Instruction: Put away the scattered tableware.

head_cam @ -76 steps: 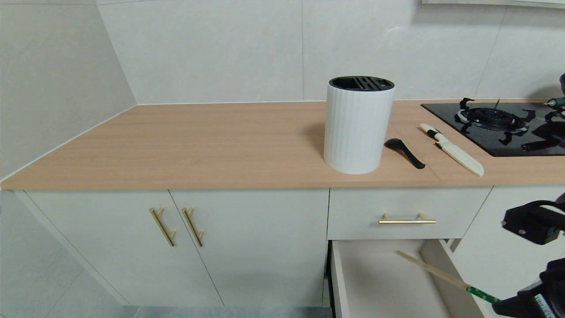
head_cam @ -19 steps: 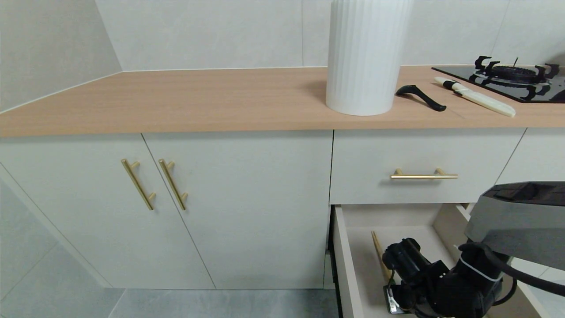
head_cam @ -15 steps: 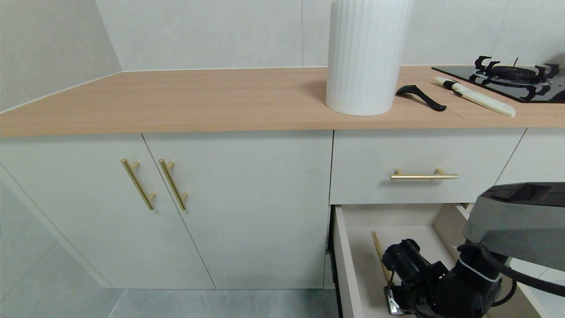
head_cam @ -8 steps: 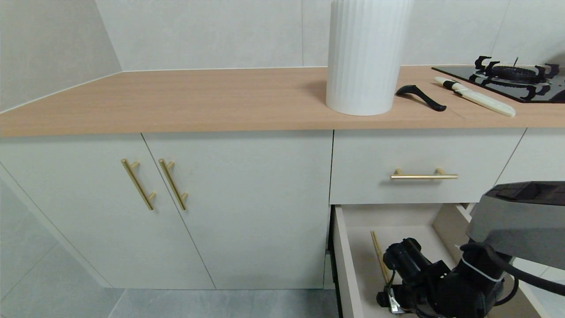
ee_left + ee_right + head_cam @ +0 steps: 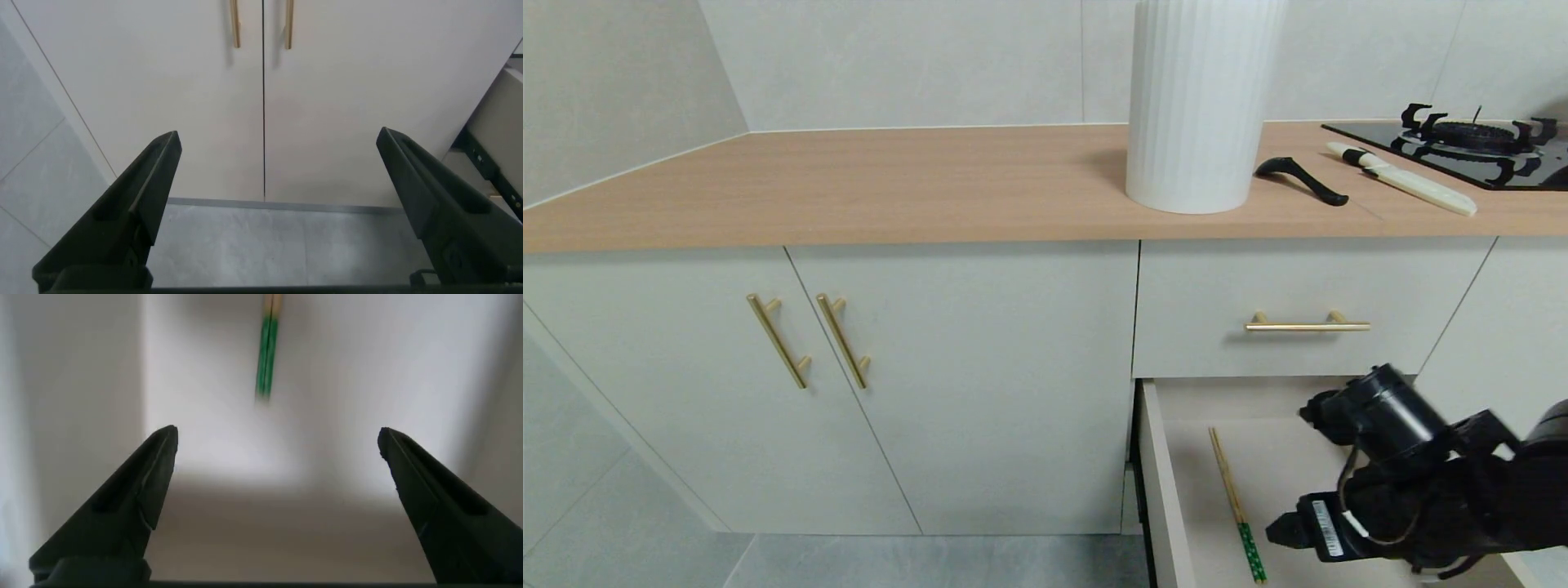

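Brass handles (image 5: 778,341) mark the two cupboard doors at the left of the head view, both shut. Your left claw (image 5: 276,143) hangs low in front of those doors, fingers spread wide with nothing between them. I read that as parked, so as not to crowd the other arm.

On the wood counter (image 5: 890,188), right of centre, a tall white ribbed holder (image 5: 1196,106) stands upright, its top cut off by the frame's upper edge. Just right of it lies a black spoon (image 5: 1298,180), then a pale knife (image 5: 1401,189) near the black stove (image 5: 1474,147) in the upper right corner. Both lie loose and apart, so I judge them the tableware not yet put away.

At lower right the drawer (image 5: 1156,482) stands pulled out beneath a shut one. The chopsticks (image 5: 1236,506) lie flat on its floor near the left wall, lengthwise, green ends toward the frame's bottom edge. That lie suits their length.

Your right claw (image 5: 276,449) hovers over the drawer, right of the chopsticks, with its fingers wide apart and touching nothing. I'd call this item done, and the spoon looks like your nearest next pick.
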`<state>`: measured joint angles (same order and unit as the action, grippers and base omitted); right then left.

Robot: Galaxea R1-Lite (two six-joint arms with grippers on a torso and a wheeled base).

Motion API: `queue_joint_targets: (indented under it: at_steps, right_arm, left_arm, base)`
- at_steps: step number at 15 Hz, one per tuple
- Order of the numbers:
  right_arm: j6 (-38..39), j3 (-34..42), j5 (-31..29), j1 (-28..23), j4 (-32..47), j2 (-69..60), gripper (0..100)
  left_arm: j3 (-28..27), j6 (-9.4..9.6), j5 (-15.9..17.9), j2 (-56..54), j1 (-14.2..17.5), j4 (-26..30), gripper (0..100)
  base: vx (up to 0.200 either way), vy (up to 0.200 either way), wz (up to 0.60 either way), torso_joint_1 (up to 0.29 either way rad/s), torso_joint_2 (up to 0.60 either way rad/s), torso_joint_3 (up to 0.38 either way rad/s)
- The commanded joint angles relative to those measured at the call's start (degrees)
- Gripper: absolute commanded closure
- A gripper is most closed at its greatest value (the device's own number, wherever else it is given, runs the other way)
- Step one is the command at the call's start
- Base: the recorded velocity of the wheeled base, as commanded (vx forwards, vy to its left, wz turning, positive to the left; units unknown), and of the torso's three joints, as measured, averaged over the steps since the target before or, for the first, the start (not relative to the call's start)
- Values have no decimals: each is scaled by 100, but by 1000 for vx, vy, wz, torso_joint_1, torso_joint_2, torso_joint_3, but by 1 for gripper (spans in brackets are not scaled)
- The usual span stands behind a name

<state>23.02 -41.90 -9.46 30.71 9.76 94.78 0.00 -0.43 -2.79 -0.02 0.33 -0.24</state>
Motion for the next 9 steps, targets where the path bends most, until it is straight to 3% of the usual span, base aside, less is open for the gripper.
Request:
queue_joint_targets:
  at_steps: [1,9]
  right_arm:
    - [-113,-917,269,-3,1423,-1893,0]
    - [-658,-864,234,-179,1265,-2614,0]
  left_arm:
    - [0,-1,-2,2,2,-2,0]
    - [0,-1,-2,2,2,-2,0]
  base:
    - [0,0,0,0,0,0]
    - [0,0,0,3,-8,-3]
